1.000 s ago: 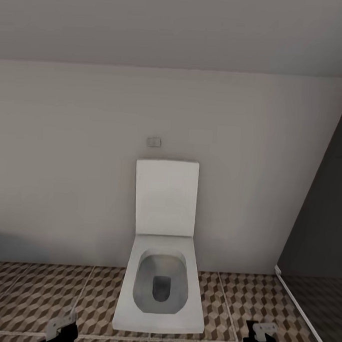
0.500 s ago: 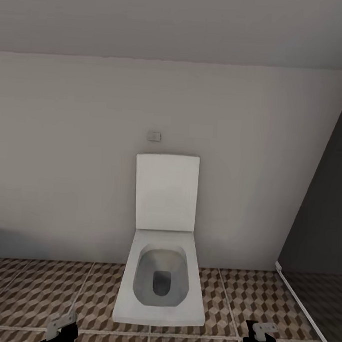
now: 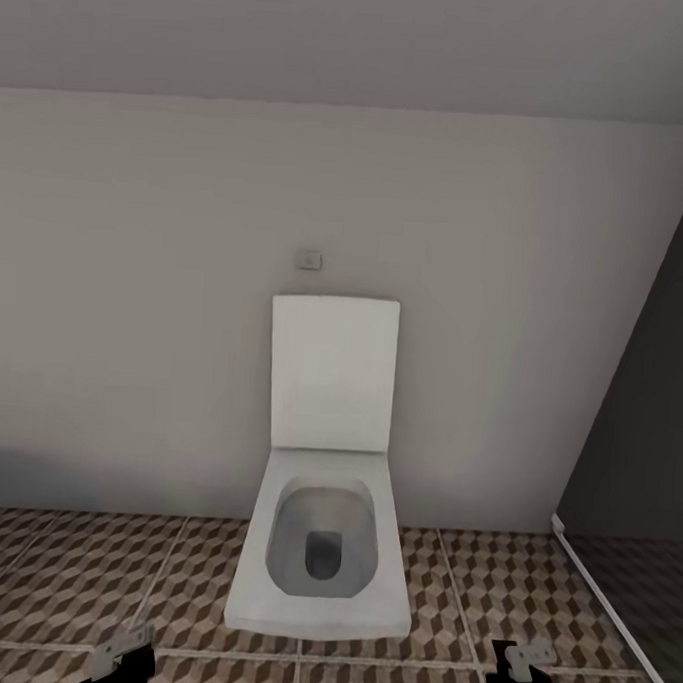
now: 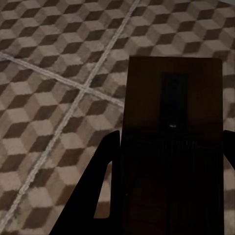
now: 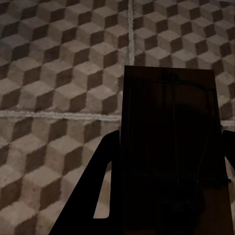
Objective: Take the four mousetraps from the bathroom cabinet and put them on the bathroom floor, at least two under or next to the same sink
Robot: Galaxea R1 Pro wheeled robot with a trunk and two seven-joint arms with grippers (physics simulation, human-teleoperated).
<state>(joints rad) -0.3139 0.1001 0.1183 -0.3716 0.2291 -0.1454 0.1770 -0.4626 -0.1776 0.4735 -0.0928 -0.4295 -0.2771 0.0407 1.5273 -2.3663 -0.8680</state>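
Each arm carries a trap. In the left wrist view the left gripper has its dark jaws closed against the two long sides of a brown trap, wire parts facing the camera, held above the floor. The right gripper grips a second trap the same way, over a grout crossing in the tiles.

From the head view the robot faces a white toilet with its lid up against the wall; a dark glass panel stands at the right. The sink and cabinet are not to be seen here, nor the other two traps.

The step in hand looks like carrying this pair to the sink (the toilet is not the goal). To do it well:

- Turn the base until the white vanity comes into sight before lowering anything.
- Keep both arms tucked and level so the boards do not slip out of the side grip.
- Set each trap flat on the tiles, directly beside or under the basin, and part the jaws only once the board touches down.
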